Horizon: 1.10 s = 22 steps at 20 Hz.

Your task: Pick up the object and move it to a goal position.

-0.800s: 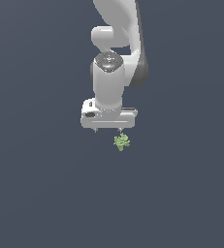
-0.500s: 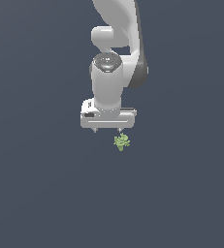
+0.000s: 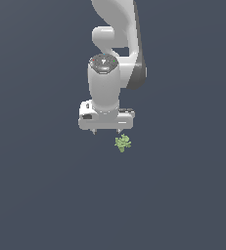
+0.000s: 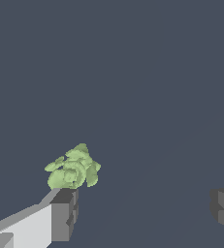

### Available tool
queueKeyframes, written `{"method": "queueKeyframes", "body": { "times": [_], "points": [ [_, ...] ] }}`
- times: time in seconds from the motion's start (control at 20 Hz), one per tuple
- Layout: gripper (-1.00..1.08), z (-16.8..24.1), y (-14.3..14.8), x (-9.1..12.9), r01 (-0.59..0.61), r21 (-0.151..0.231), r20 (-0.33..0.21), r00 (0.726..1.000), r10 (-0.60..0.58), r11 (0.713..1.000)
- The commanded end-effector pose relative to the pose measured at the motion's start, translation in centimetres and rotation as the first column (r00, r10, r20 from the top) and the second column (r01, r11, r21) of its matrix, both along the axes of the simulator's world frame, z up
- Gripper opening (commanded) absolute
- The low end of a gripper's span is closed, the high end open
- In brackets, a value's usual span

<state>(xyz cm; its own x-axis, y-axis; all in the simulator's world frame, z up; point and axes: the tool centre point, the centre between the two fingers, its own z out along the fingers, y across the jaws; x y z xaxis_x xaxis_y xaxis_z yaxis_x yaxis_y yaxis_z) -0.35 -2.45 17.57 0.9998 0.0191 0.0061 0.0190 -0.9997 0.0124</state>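
The white arm [image 3: 115,58] was seen hanging over the plain dark floor [image 3: 36,195]. Its gripper [image 3: 106,132] was held spread wide, nothing gripped, the two fingertips [image 4: 65,213] well apart. The light-green object [image 3: 123,143] lay just beside one fingertip, outside the gap between them.

object [image 4: 73,167]: lumpy, matt green | pincer [image 4: 142,213]: smooth grey pads

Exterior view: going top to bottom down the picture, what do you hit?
Arm's upper links → wrist housing → pincer → light-green leafy object, just below the pincer's tips toward the exterior view's right → bare dark floor.
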Motion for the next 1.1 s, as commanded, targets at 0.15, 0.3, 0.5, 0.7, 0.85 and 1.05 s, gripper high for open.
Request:
{"method": "queueKeyframes", "body": {
  "times": [0.15, 0.3, 0.5, 0.7, 0.85, 1.05],
  "points": [
    [1.0, -0.5, 0.4, -0.1, -0.031, 0.0, -0.001, 1.0, 0.031, 1.0],
    [1.0, -1.1, 0.9, -0.2, -0.072, -0.001, -0.002, 0.997, 0.072, 0.997],
    [1.0, -2.2, 1.9, -0.5, -0.152, -0.002, -0.005, 0.988, 0.152, 0.988],
    [1.0, -3.8, 3.3, -1.0, -0.26, -0.001, -0.007, 0.966, 0.26, 0.966],
    [1.0, -5.2, 4.5, -1.5, -0.353, 0.001, -0.009, 0.936, 0.353, 0.936],
    [1.0, -6.6, 6.0, -2.1, -0.452, 0.005, -0.009, 0.892, 0.452, 0.892]
  ]
}}
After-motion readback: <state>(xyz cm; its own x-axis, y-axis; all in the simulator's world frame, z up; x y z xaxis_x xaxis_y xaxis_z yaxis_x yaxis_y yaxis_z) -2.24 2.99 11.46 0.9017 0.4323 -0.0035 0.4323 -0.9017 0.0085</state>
